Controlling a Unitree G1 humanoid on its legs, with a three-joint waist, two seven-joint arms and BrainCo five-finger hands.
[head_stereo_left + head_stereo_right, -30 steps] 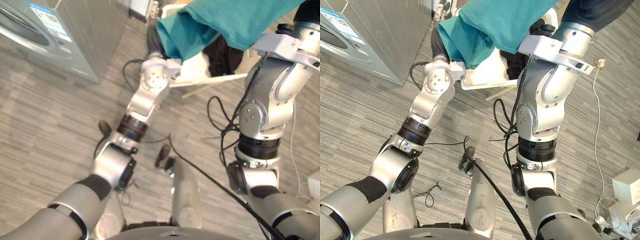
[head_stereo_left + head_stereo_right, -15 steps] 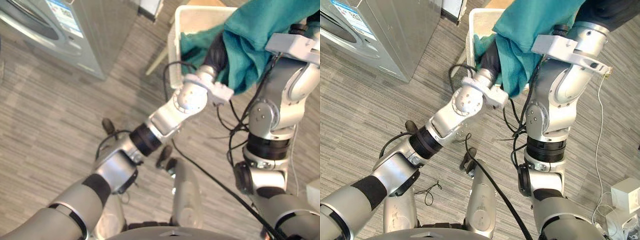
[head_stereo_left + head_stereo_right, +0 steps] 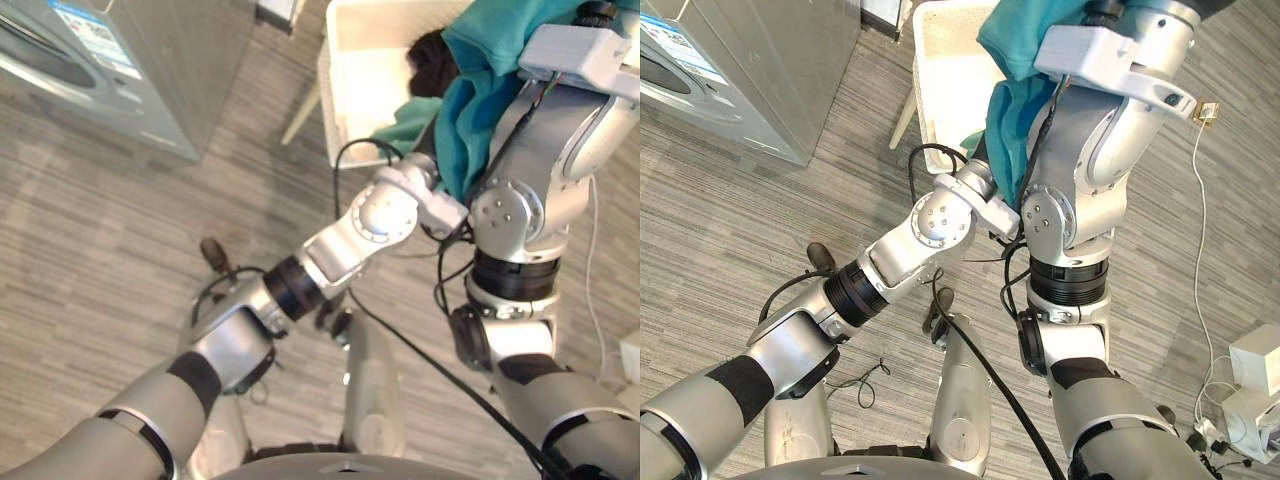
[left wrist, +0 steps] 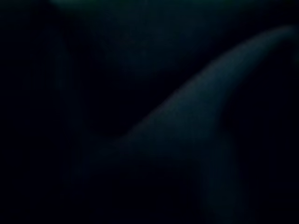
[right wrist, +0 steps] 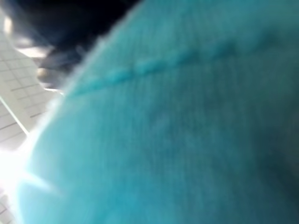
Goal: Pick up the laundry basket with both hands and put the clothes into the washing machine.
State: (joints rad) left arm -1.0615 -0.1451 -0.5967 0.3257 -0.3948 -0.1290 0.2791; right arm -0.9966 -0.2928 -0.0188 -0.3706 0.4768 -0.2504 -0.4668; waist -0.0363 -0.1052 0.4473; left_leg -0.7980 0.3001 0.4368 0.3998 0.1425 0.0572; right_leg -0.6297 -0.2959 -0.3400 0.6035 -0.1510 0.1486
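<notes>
Basket [image 3: 355, 90], one, teal cloth [image 3: 490, 50], one, dark garment [image 3: 432, 62], one

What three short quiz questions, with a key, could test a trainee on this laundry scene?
1. True or false: a teal fabric cloth hangs against the robot's right arm.
2. Where is the grey metal washing machine from the white plastic laundry basket? A) to the robot's left B) to the robot's right C) inside it
3. Fill in: beside the teal cloth, the basket holds a ___ garment.
Key: 1 true; 2 A; 3 dark.
</notes>
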